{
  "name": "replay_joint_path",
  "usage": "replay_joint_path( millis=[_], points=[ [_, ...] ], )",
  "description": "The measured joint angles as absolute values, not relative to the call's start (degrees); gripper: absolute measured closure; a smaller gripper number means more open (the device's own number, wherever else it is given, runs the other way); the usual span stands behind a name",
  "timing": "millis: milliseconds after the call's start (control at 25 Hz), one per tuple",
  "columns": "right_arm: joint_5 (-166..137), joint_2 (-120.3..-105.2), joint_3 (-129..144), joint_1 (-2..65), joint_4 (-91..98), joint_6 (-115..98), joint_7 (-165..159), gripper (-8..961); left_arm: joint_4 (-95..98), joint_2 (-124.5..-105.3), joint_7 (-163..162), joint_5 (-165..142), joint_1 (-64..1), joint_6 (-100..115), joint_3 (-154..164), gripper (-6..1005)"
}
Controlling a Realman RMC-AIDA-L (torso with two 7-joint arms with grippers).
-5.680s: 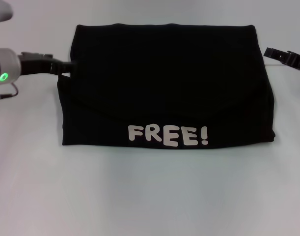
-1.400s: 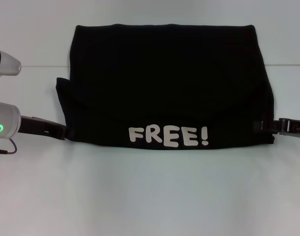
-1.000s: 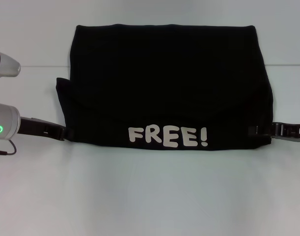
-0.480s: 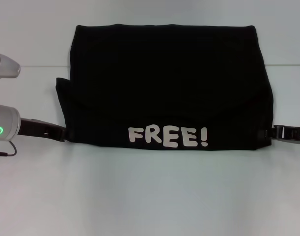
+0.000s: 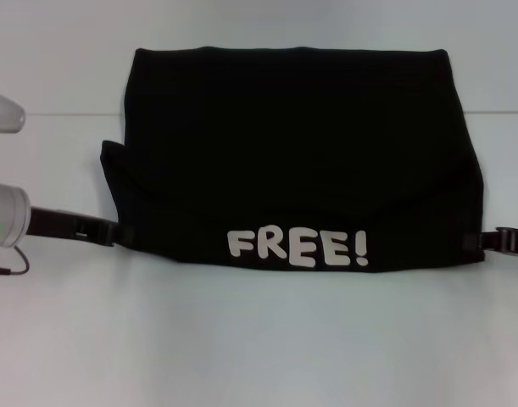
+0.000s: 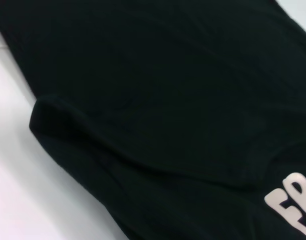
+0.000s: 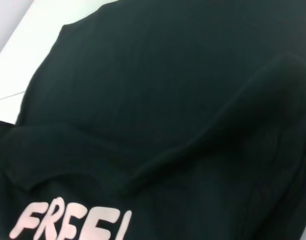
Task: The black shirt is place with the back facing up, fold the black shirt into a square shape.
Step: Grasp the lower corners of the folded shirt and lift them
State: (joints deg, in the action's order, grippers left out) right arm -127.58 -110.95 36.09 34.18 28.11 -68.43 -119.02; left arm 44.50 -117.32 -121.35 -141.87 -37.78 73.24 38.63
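Gripping near corners, it seems: you have jaws shut on left gripper (image 5: 114,233) and right gripper (image 5: 481,241). Each meets near edge of black shirt (image 5: 297,144), likely to drag it towards you. Shirt lies mid-table (image 5: 259,339), "FREE!" lettering (image 5: 297,247) nearest you. You have bare table all round.

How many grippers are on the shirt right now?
2. The left gripper is at the near left corner of the black shirt; the right gripper is at its near right corner.
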Motion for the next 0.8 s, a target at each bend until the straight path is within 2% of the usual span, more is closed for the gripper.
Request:
replay_joint_path(
  millis=[200, 520, 800],
  points=[
    [-127.5, -110.81, 32.1, 30.7, 31.2, -76.1, -115.9, 919, 47.3, -117.73, -122.2, -141.8, -35.9, 78.2, 37.6, 1000],
    [-127.6, -109.26, 28.4, 24.8, 33.3, -87.4, -109.1, 919, 48.5, -116.98, -119.5, -141.8, -33.1, 90.8, 32.9, 999],
    [-127.7, -108.95, 26.1, 23.1, 33.3, -88.6, -107.0, 918, 48.1, -116.16, -115.1, -141.9, -32.3, 102.1, 26.6, 999]
  ],
)
